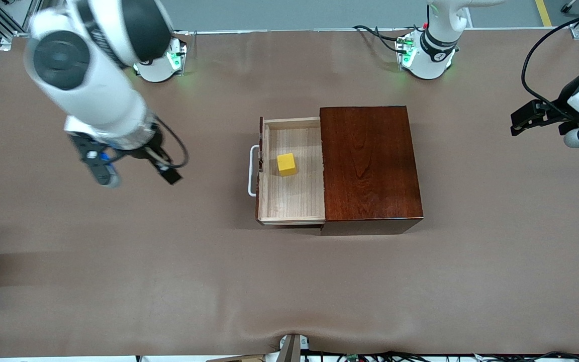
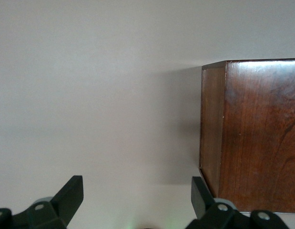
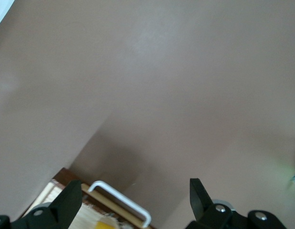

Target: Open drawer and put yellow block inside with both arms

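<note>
The drawer (image 1: 292, 193) stands pulled out of the dark wooden box (image 1: 370, 161) toward the right arm's end of the table, its white handle (image 1: 253, 171) leading. The yellow block (image 1: 286, 164) sits inside the drawer, close to its front panel. My right gripper (image 1: 136, 173) is open and empty over bare table, off the handle toward the right arm's end. Its wrist view shows the handle (image 3: 121, 200) and a bit of the block (image 3: 105, 224) between the open fingers (image 3: 73, 195). My left gripper (image 1: 518, 120) is open and empty, off the box's closed end; the box (image 2: 261, 133) shows beside one finger (image 2: 199, 193).
The two arm bases (image 1: 159, 63) (image 1: 427, 53) stand on the table's edge farthest from the front camera. A black cable (image 1: 536, 50) hangs by the left arm. Cables and a fitting (image 1: 292, 347) lie at the nearest edge. Brown tabletop (image 1: 169, 276) surrounds the box.
</note>
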Action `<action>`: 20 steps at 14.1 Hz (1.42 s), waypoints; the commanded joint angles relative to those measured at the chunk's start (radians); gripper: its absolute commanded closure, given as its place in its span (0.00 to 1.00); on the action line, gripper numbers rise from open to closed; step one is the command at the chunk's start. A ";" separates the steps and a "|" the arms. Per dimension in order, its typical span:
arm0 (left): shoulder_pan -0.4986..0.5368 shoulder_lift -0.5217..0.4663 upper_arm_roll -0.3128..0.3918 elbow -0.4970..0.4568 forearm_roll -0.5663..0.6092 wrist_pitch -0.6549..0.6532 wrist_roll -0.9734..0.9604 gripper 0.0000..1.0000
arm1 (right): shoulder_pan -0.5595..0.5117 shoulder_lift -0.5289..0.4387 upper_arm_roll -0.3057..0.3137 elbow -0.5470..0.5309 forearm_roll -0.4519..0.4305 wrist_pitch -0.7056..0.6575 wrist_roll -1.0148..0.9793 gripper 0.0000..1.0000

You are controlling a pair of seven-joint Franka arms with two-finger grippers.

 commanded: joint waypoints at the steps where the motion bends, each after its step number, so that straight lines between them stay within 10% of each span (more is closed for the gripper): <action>1: 0.009 -0.013 -0.007 0.009 -0.009 -0.017 0.014 0.00 | -0.060 -0.051 0.017 -0.013 0.019 -0.046 -0.143 0.00; 20: -0.069 -0.024 0.085 0.012 -0.012 -0.032 0.011 0.00 | -0.456 -0.214 0.014 -0.079 0.004 -0.214 -1.375 0.00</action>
